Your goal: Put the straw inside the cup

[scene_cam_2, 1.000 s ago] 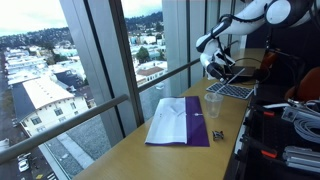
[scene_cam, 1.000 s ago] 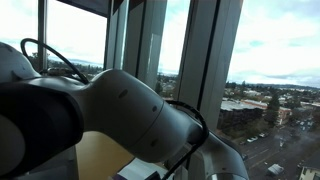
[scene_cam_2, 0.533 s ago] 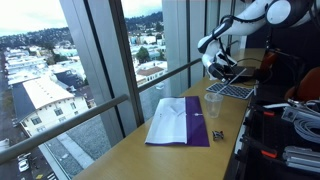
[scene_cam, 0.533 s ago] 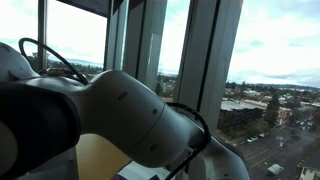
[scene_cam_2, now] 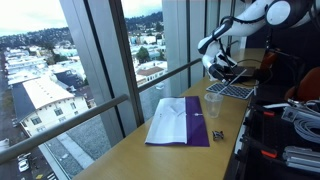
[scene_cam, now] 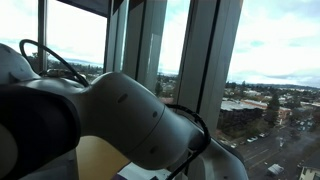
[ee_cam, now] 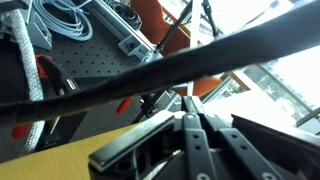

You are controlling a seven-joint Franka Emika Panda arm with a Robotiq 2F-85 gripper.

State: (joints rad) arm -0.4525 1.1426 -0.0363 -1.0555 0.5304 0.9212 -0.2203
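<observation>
A clear plastic cup (scene_cam_2: pixel 213 104) stands upright on the wooden table (scene_cam_2: pixel 180 155), beside a white and purple cloth (scene_cam_2: pixel 180 122). My gripper (scene_cam_2: pixel 213 70) hangs a little above and behind the cup. In the wrist view its two dark fingers (ee_cam: pixel 192 128) lie pressed together, so it is shut. The straw seems to be held between the fingers. My arm's grey body (scene_cam: pixel 110 120) fills the exterior view that faces the windows and hides the table there.
A flat keyboard-like pad (scene_cam_2: pixel 232 90) sits just behind the cup. A small dark object (scene_cam_2: pixel 217 134) lies by the cloth's purple edge. Tall windows (scene_cam_2: pixel 110 60) run along one side of the table. Cables and equipment (scene_cam_2: pixel 295 125) crowd the other side.
The gripper has barely moved compared with a second ago. Nothing else has moved.
</observation>
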